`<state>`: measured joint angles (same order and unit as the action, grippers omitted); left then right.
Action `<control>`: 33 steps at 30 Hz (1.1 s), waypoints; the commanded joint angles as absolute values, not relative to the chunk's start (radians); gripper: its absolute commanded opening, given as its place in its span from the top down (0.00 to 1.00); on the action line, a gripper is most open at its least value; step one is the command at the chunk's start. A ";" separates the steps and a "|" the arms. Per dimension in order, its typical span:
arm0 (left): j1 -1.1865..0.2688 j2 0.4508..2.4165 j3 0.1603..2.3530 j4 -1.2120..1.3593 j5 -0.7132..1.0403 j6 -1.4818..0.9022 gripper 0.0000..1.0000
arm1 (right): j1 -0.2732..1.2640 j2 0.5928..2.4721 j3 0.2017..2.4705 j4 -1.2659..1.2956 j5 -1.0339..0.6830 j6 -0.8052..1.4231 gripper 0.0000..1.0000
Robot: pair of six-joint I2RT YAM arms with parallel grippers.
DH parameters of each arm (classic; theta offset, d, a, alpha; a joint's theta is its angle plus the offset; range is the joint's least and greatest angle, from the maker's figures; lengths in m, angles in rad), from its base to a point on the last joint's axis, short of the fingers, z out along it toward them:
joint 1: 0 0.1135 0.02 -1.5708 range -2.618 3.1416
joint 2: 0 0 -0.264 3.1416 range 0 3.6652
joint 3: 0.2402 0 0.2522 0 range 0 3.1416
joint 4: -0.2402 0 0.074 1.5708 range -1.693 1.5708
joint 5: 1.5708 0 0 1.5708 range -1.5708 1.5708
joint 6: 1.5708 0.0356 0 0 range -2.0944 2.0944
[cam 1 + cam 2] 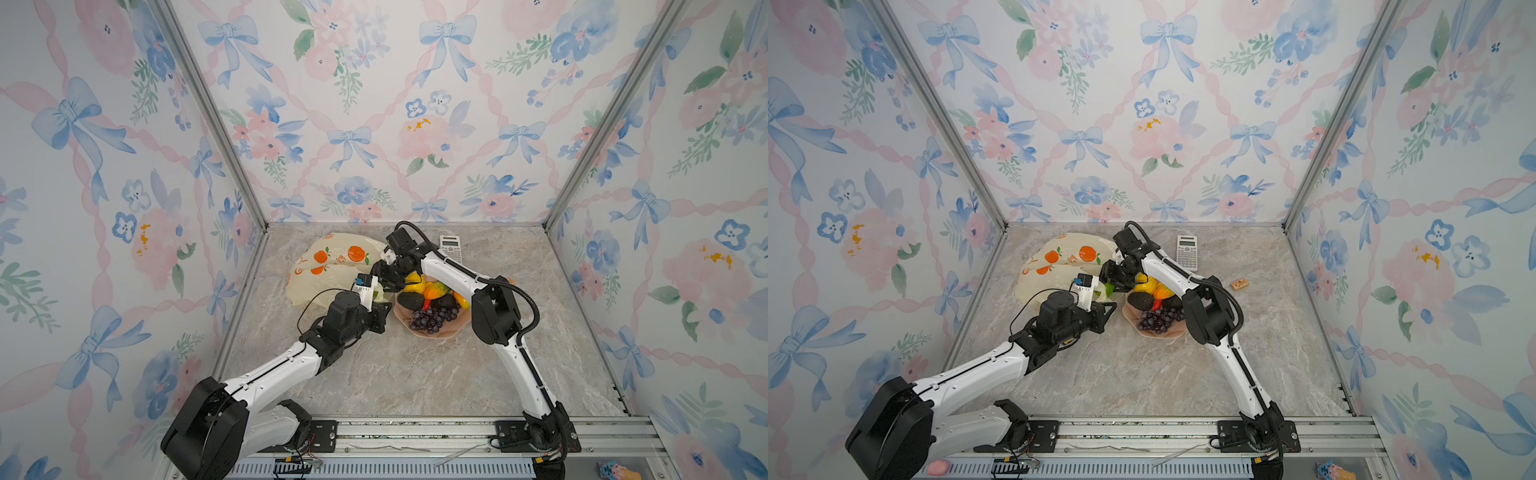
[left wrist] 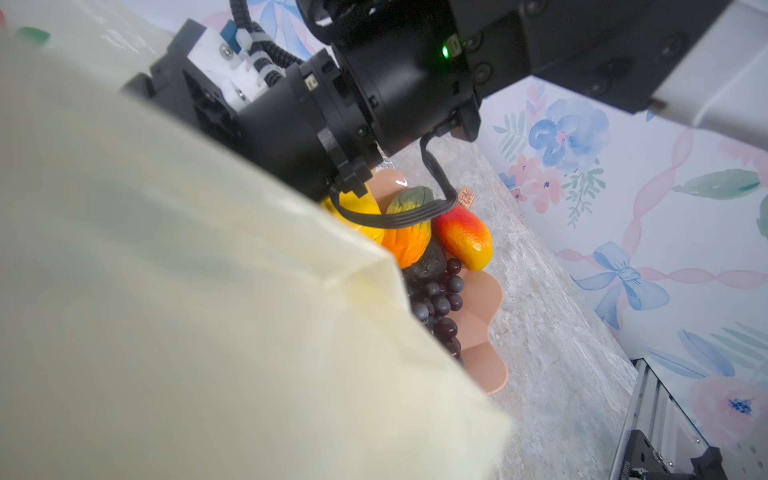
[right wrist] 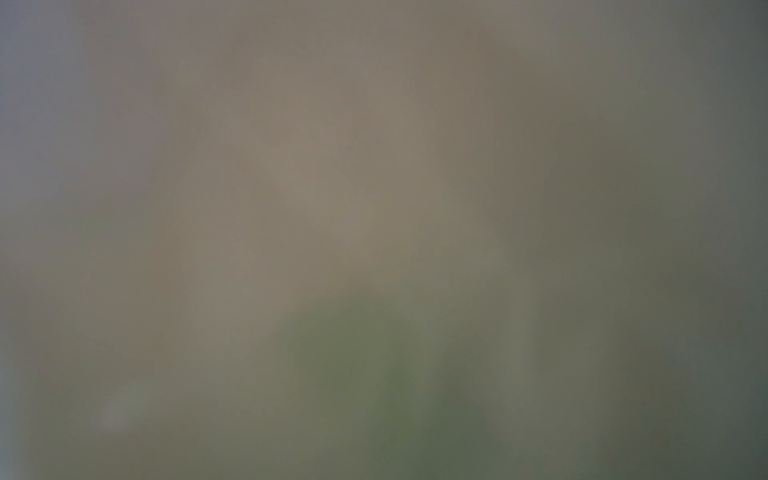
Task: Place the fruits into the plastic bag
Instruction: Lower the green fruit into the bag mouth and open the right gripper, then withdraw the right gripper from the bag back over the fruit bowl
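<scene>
One plastic bag [image 1: 332, 257] lies, orange prints up, on the left of the tabletop [image 1: 415, 374], and we see no fruit settled inside it for certain. At its near edge the left tool [image 1: 385, 309] is closed, and we judge it to be pinching the thin film, which fills most of the left wrist view. Just beside it, at the bag's mouth, a green fruit [image 1: 1109, 287] shows under the right tool [image 1: 380, 277]. Whether that tool grips it or stands open we cannot tell, since its own camera gives only a grey-green blur. Seven fruits [image 1: 437, 289] sit to the right on the pink plate [image 1: 451, 331]: a yellow one, an orange-green one, a red-yellow one, a small red one, two avocados and the grapes [image 1: 432, 319]. We reckon the job barely begun, with one piece at the bag and seven left. A calculator [image 1: 451, 248] lies beyond the plate.
</scene>
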<state>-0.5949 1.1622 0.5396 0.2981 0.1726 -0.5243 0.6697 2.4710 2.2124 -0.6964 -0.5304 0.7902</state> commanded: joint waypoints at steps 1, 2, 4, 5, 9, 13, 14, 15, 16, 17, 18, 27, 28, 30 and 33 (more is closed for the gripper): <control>-0.586 1.173 0.521 0.334 0.194 -0.521 1.00 | 0.689 2.477 2.254 -0.672 -0.550 0.822 0.38; -0.584 1.172 0.520 0.338 0.195 -0.522 1.00 | 0.691 2.474 2.255 -0.659 -0.557 0.827 0.37; -0.584 1.173 0.516 0.344 0.197 -0.528 1.00 | 0.693 2.467 2.265 -0.634 -0.573 0.838 0.31; -0.582 1.173 0.515 0.345 0.199 -0.530 1.00 | 0.693 2.462 2.274 -0.629 -0.577 0.840 0.30; -0.579 1.166 0.508 0.349 0.202 -0.534 1.00 | 0.692 2.435 2.287 -0.601 -0.589 0.855 0.22; -0.576 1.152 0.496 0.354 0.201 -0.543 1.00 | 0.690 2.418 2.301 -0.617 -0.592 0.850 0.19; -0.576 1.149 0.493 0.355 0.201 -0.545 1.00 | 0.689 2.412 2.298 -0.614 -0.592 0.850 0.19; -0.576 1.146 0.491 0.356 0.201 -0.547 1.00 | 0.689 2.404 2.295 -0.614 -0.592 0.849 0.19; -0.575 1.143 0.489 0.355 0.201 -0.549 1.00 | 0.690 2.399 2.294 -0.614 -0.592 0.848 0.19; -0.575 1.141 0.487 0.356 0.201 -0.549 1.00 | 0.690 2.393 2.293 -0.616 -0.592 0.847 0.19; -0.573 1.135 0.485 0.356 0.202 -0.551 1.00 | 0.688 2.386 2.290 -0.618 -0.592 0.846 0.19; -0.566 1.116 0.468 0.358 0.202 -0.558 1.00 | 0.684 2.221 2.189 -0.655 -0.530 0.787 0.19; -0.566 1.116 0.467 0.359 0.202 -0.558 1.00 | 0.683 2.193 2.170 -0.668 -0.515 0.771 0.19; -0.565 1.114 0.465 0.360 0.205 -0.560 1.00 | 0.684 2.135 2.131 -0.687 -0.492 0.744 0.20; -0.563 1.111 0.459 0.364 0.202 -0.563 1.00 | 0.684 2.042 2.066 -0.709 -0.462 0.701 0.20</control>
